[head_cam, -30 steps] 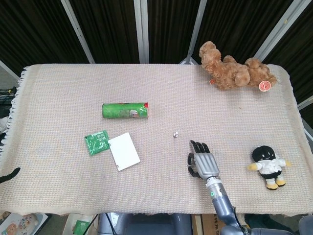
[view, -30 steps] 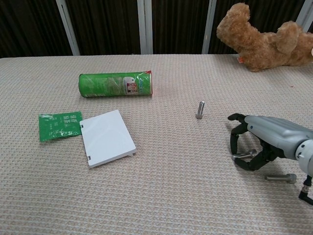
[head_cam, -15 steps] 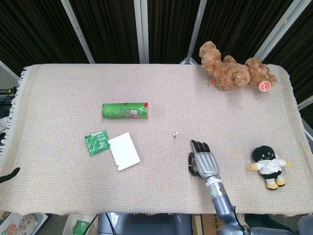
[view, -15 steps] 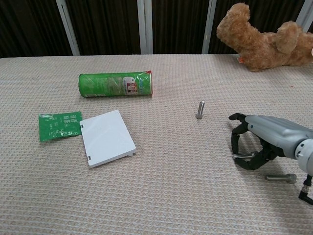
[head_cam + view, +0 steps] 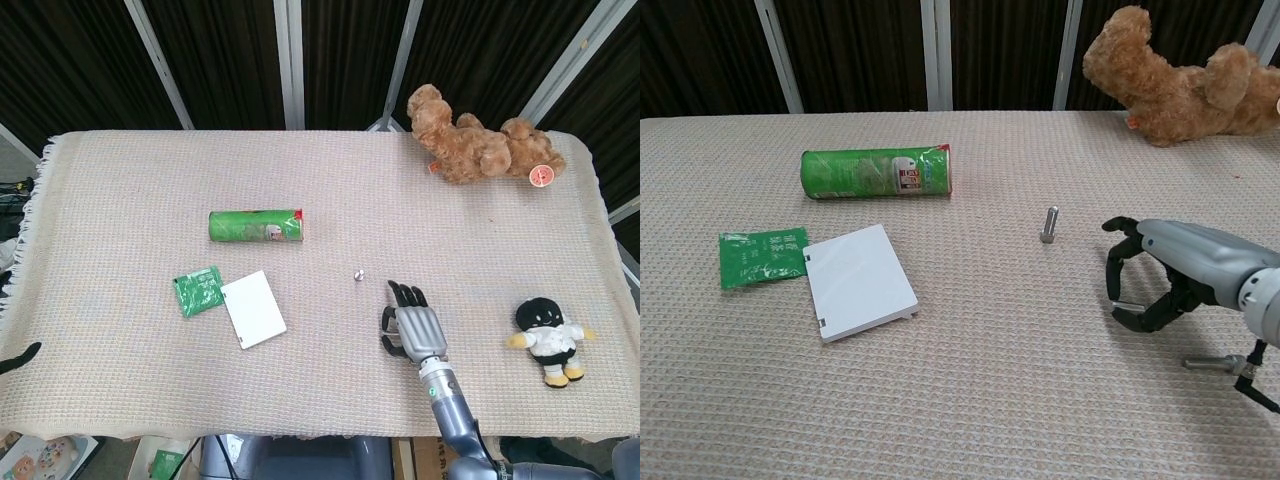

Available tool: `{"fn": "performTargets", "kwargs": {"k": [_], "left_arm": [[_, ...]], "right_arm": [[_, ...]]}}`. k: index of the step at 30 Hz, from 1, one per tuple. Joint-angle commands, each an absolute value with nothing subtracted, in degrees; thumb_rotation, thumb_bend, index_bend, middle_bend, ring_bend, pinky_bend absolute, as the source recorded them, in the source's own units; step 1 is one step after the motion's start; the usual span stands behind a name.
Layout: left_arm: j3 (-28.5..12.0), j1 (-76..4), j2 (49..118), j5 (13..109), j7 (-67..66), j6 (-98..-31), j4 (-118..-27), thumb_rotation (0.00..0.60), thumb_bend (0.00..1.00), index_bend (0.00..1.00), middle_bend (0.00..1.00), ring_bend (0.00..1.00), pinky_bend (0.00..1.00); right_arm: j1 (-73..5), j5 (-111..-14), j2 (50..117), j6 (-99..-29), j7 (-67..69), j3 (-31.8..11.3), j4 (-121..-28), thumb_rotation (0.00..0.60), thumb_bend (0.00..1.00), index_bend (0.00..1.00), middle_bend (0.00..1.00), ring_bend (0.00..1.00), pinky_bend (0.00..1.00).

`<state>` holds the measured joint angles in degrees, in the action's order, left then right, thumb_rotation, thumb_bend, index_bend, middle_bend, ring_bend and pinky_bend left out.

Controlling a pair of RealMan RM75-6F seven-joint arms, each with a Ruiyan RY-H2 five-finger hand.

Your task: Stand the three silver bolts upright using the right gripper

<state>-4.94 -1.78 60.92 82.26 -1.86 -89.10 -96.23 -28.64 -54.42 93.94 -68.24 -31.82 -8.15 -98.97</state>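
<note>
Chest view: bolt (image 5: 1049, 225) perhaps upright.

Bright, even overhead light, soft faint shadows, both views sharp; perhaps slight edge distortion.

A woven beige tablecloth (image 5: 120, 190) covers the table. A green cylindrical snack can (image 5: 256, 226) lies on its side left of centre. Nearer the front, a green foil packet (image 5: 197, 290) touches the left side of a white flat card (image 5: 253, 309). A brown plush bear (image 5: 480, 147) lies at the back right; a small black-headed doll (image 5: 547, 340) lies at the front right.
</note>
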Motion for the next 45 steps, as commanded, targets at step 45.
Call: {"fn": "performTargets", "kwargs": {"k": [45], "left_arm": [[-4.94, -1.75, 61.02, 82.21, -2.29, -89.16, -96.34, 0.6, 0.24, 0.06, 0.02, 0.0, 0.14]], "right_arm": [[-32.63, -43.54, 91.39, -65.77, -26.64, -15.04, -98.77, 0.6, 0.38, 0.62, 0.0, 0.0, 0.0]]}}
